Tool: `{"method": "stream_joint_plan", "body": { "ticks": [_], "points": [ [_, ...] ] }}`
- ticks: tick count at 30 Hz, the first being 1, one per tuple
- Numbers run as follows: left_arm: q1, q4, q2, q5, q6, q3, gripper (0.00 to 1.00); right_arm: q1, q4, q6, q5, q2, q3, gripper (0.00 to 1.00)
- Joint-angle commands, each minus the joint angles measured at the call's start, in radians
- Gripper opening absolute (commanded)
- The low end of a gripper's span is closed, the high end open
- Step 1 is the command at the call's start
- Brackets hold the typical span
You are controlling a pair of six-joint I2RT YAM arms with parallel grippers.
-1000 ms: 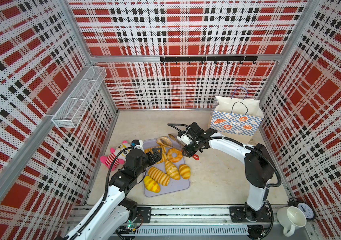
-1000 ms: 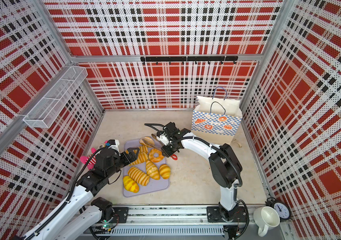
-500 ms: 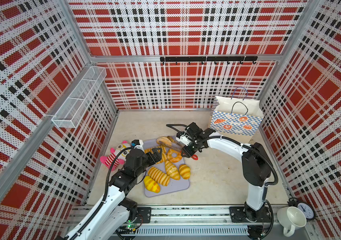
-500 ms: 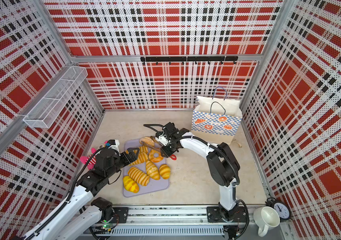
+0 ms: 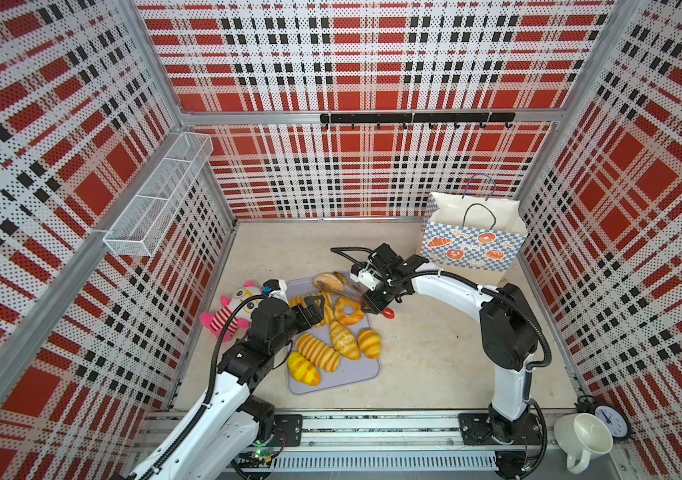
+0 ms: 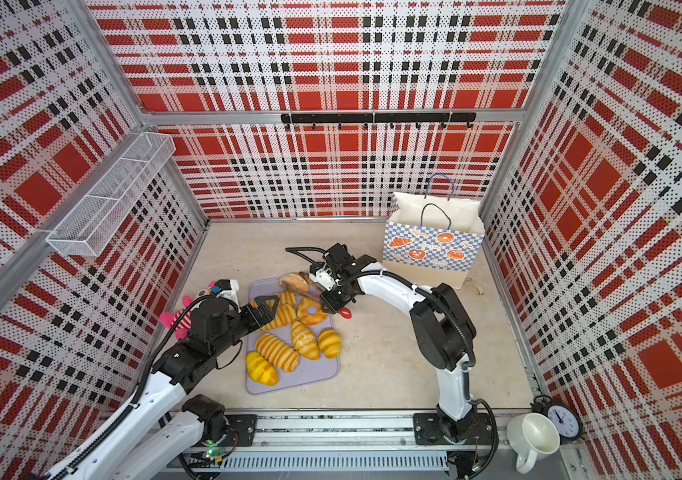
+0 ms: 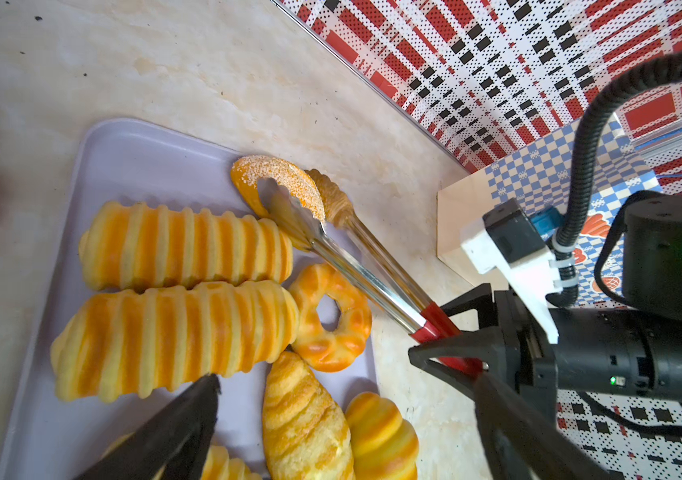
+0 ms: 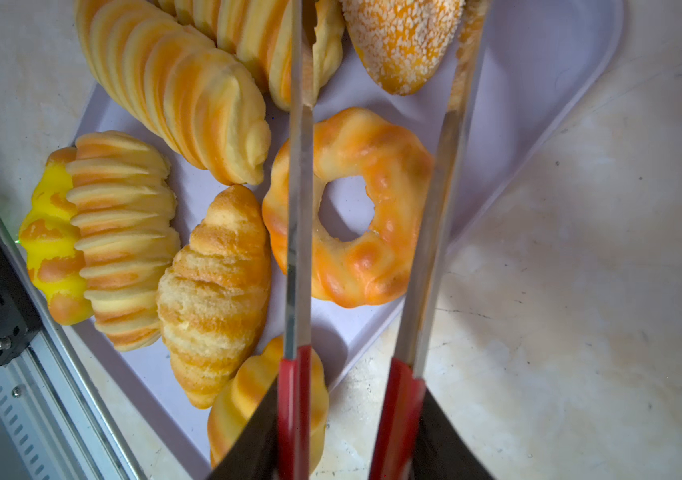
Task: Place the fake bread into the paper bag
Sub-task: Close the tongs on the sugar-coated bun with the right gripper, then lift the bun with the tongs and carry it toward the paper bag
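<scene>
Several golden fake breads lie on a lavender tray (image 5: pixel 352 372): ridged loaves (image 5: pixel 317 352), a croissant (image 5: pixel 344 340), a ring donut (image 5: pixel 347 311) and a seeded bun (image 5: pixel 328 281) at the far end. My right gripper (image 5: pixel 376 299) is shut on the red handles of metal tongs (image 8: pixel 300 249). The tong arms reach over the donut (image 8: pixel 356 208), and their tips flank the seeded bun (image 8: pixel 401 45) and touch it. My left gripper (image 5: pixel 315 305) hovers open over the tray's left side, holding nothing. The paper bag (image 5: pixel 472 245) stands open at the back right.
A pink striped plush doll (image 5: pixel 231 309) lies left of the tray beside my left arm. A white mug (image 5: pixel 584 436) and a small clock (image 5: pixel 611 417) sit at the front right corner. A wire basket (image 5: pixel 160 195) hangs on the left wall.
My right gripper has edged left with the tongs and kept them about as wide apart around the seeded bun. The left arm has not moved.
</scene>
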Motion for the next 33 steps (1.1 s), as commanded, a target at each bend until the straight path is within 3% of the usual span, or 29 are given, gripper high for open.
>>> {"method": "stream_joint_plan", "body": {
  "ticks": [1, 14, 26, 33],
  "points": [
    [-0.005, 0.015, -0.002, -0.006, 0.0, -0.005, 0.98, 0.007, -0.004, -0.024, -0.001, 0.011, 0.019, 0.35],
    [0.0, 0.023, 0.014, 0.007, 0.008, -0.003, 0.98, -0.007, 0.185, 0.101, 0.051, -0.256, -0.185, 0.27],
    [0.018, 0.094, -0.059, 0.103, 0.022, -0.037, 0.98, -0.032, 0.424, 0.303, 0.022, -0.729, -0.536, 0.25],
    [0.016, 0.14, -0.103, 0.164, 0.025, -0.059, 0.98, -0.032, 0.419, 0.364, 0.02, -0.97, -0.667, 0.25]
  ]
}}
